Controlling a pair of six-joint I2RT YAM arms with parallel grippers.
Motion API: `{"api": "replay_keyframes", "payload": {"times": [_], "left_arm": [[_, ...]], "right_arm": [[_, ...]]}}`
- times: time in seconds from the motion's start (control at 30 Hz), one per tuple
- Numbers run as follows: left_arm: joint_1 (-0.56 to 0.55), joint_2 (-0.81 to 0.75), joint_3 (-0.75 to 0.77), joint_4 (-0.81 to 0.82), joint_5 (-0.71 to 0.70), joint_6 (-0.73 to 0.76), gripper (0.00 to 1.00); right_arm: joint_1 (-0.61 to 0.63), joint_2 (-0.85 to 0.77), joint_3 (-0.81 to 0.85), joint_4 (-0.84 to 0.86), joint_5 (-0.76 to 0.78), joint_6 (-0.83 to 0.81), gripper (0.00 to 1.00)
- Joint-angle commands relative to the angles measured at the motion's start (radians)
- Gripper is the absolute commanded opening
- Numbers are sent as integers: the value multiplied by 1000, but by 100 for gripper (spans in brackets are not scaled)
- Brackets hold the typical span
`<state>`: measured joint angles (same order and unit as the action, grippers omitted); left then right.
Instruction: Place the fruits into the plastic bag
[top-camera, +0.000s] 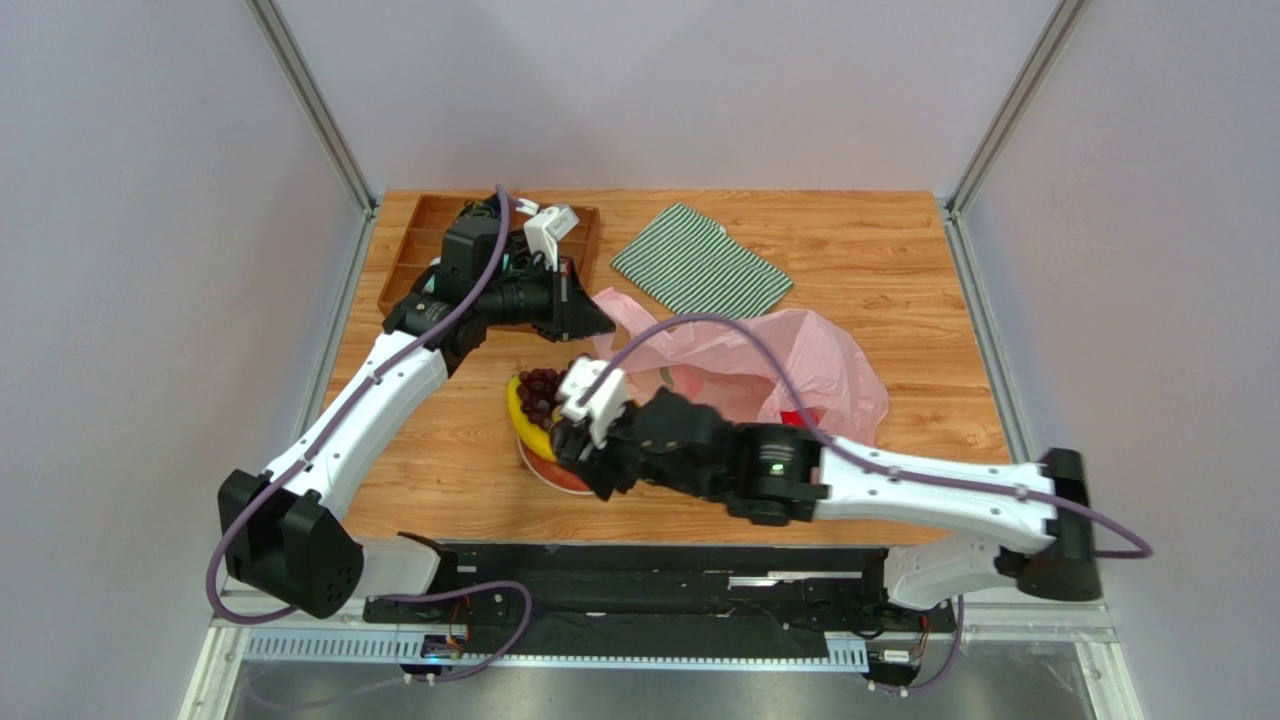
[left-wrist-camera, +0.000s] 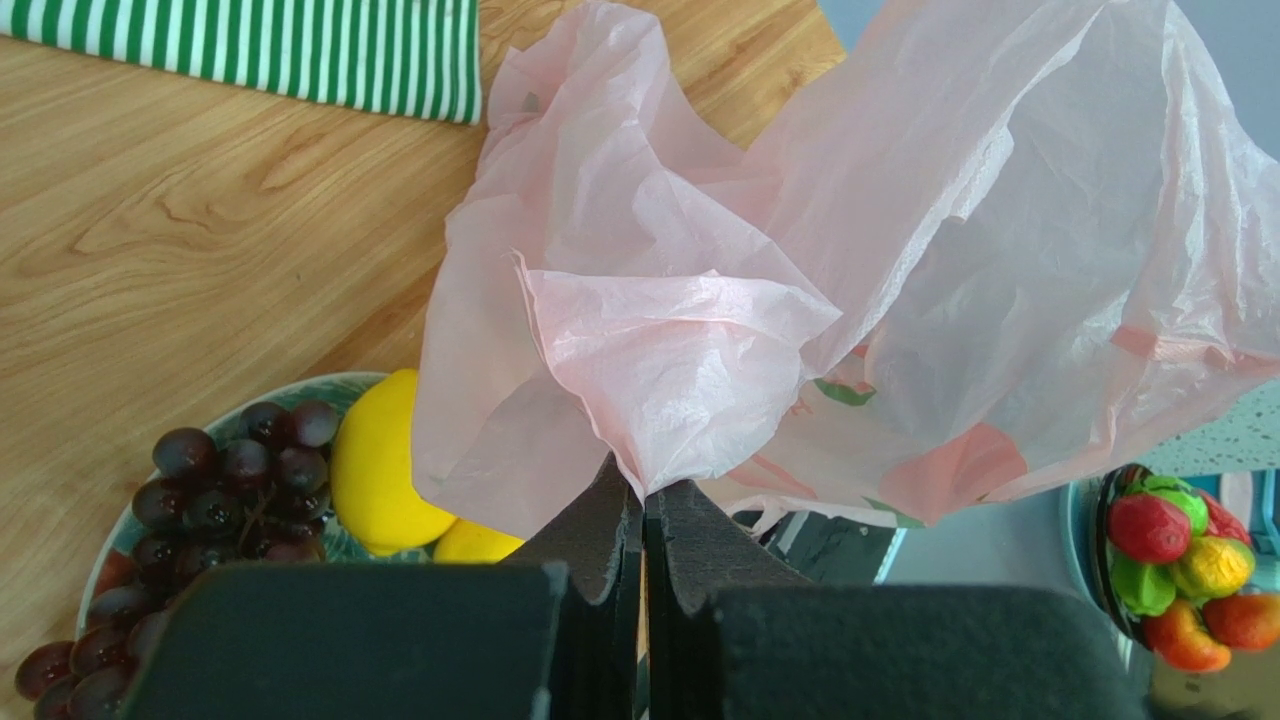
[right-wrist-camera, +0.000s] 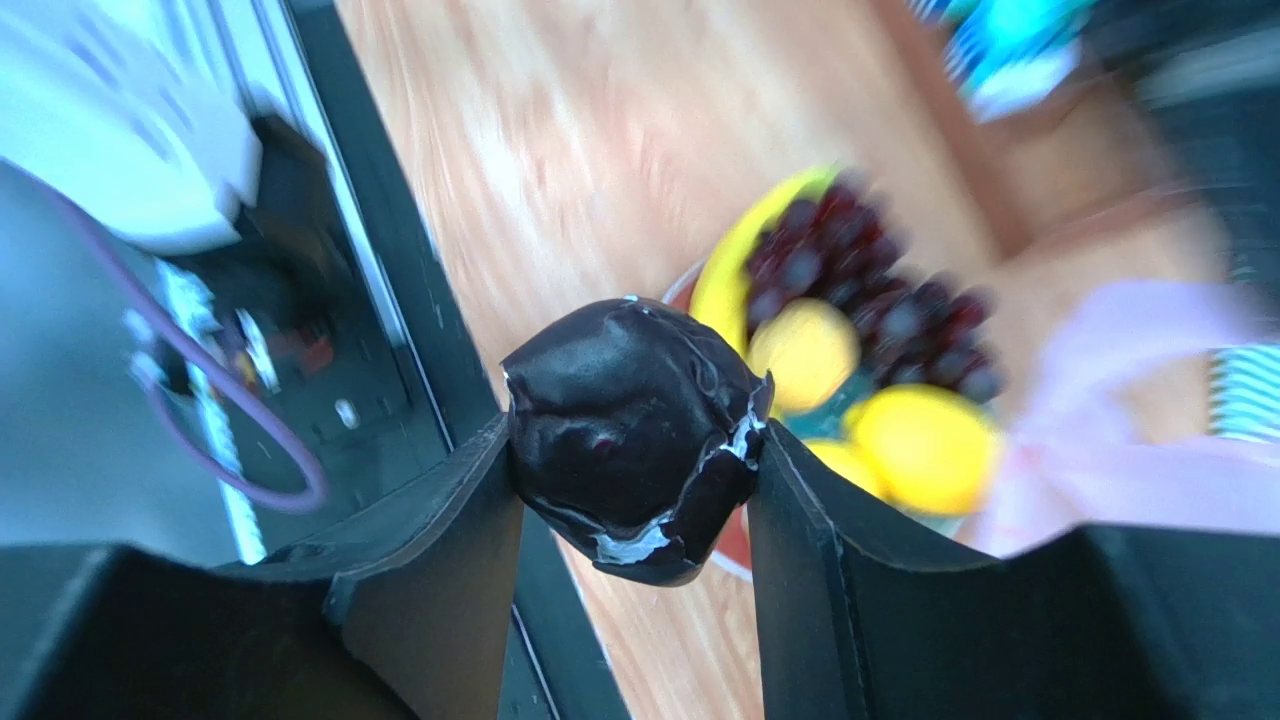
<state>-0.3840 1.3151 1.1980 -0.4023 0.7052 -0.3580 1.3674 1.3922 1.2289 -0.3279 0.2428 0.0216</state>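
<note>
Okay, your right gripper (right-wrist-camera: 631, 438) is clamped on the dark fruit (right-wrist-camera: 624, 398), held above the plate (top-camera: 559, 482), not in the bag yet. The grape bunch (left-wrist-camera: 226, 480), banana (top-camera: 523, 428) and lemons (left-wrist-camera: 383, 465) sit on the plate. The plastic bag (left-wrist-camera: 676, 300) lies at the plate's 3 o'clock. Your left gripper (left-wrist-camera: 646, 503), at the plate's 12 o'clock, pinches the bag's edge up. Something red shows through the bag, can't tell what. My call: early going, most fruit left to bag.
</note>
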Motion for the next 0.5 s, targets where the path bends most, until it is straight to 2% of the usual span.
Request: {"api": "replay_keyframes", "payload": {"times": [0.0,0.07,0.2,0.47], "left_arm": [[-4,-4,34,2,8,5,0],[-4,-2,34,5,8,4,0],[-4,-2,34,6,8,4,0],[-4,-1,32,6,8,2,0]], "right_arm": [[-65,-207,-55,66,35,36,24],[-106,-243,-86,50,58,64,25],[-262,-283,-114,-83,76,168,25],[-304,-220,-72,-336,199,235,24]]}}
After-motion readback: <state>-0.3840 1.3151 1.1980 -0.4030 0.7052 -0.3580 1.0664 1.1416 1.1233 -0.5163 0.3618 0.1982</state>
